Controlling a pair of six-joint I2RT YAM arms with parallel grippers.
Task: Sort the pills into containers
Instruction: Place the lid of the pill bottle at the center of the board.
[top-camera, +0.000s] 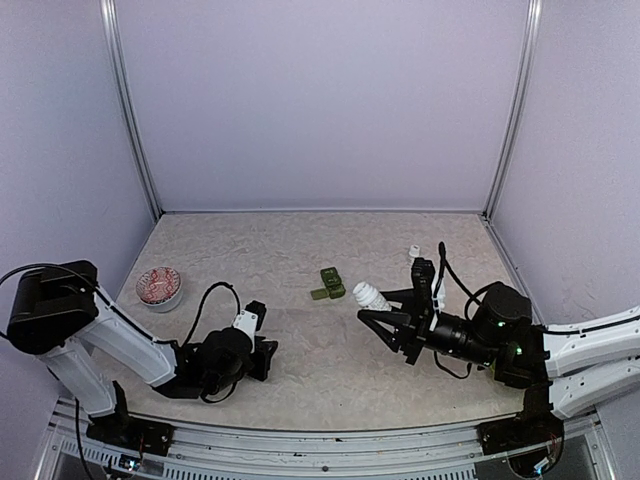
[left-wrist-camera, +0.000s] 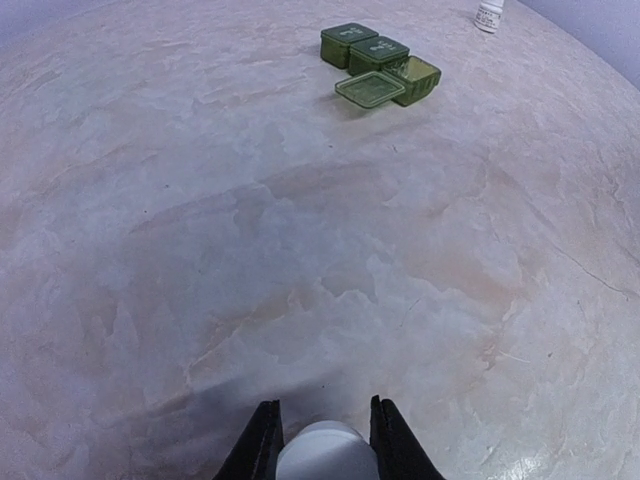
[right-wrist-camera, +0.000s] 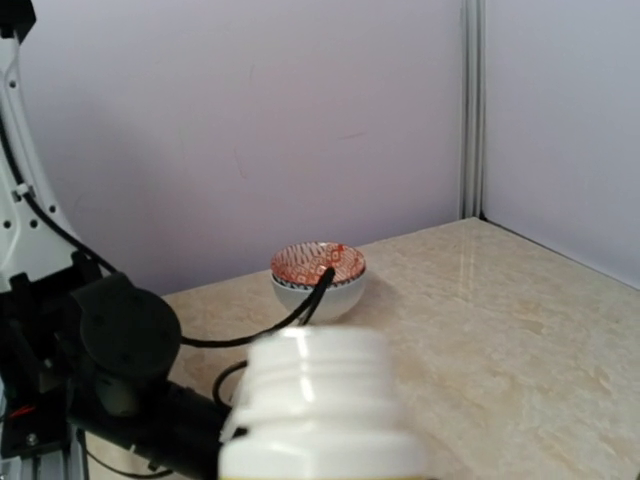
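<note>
left jaws clamped on white cap (left-wrist-camera: 322, 455), well nearer than green pill box (left-wrist-camera: 378, 62) | right jaws clamped on uncapped bottle (top-camera: 370, 296), just right of pill box | advice: tip bottle mouth slowly over open compartment (left-wrist-camera: 418, 80), pouring a little at a time

Beige marbled surface (top-camera: 300, 340): red-patterned bowl (top-camera: 159, 286) at left, green pill containers (top-camera: 329, 283) clustered mid-surface with one lid open, small white bottle (top-camera: 413, 250) far right.
</note>
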